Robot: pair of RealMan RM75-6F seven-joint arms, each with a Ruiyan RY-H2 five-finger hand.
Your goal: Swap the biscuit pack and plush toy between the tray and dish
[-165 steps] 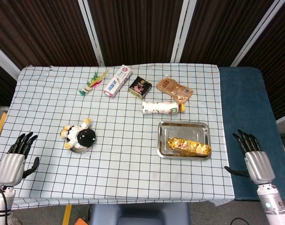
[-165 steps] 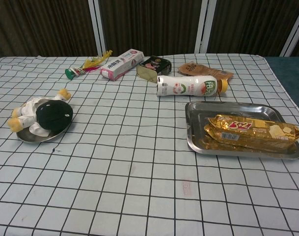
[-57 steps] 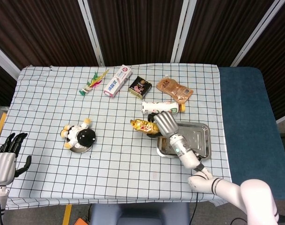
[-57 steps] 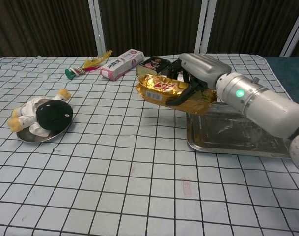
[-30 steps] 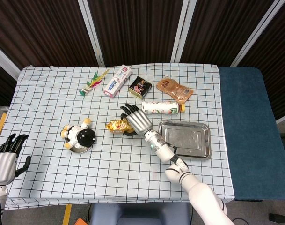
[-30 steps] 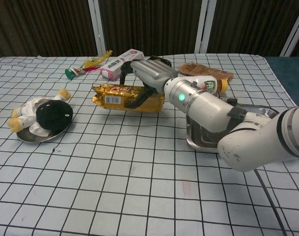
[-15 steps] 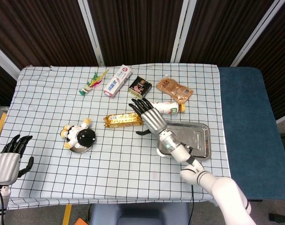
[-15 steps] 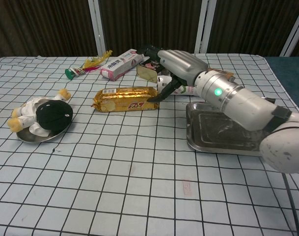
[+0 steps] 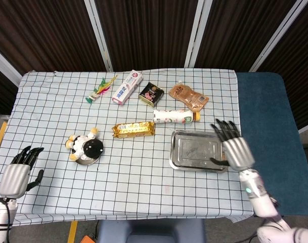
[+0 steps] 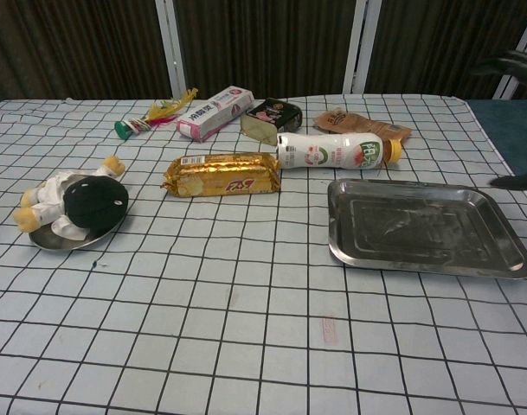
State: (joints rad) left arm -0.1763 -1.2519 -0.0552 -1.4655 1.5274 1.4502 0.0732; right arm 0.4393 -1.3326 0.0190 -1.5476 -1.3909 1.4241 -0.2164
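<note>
Only the head view shows both hands whole — the right hand hangs over the tray's right edge with fingers spread wide and holding nothing, the left hand hovers over the table's left front corner, fingers apart and empty — while the chest view catches just dark fingertips at its right border. The biscuit pack lies on the checked cloth between the tray and the dish, where the plush toy rests. Half a second ago the right hand hovered just beside the pack; it has since pulled back past the tray.
</note>
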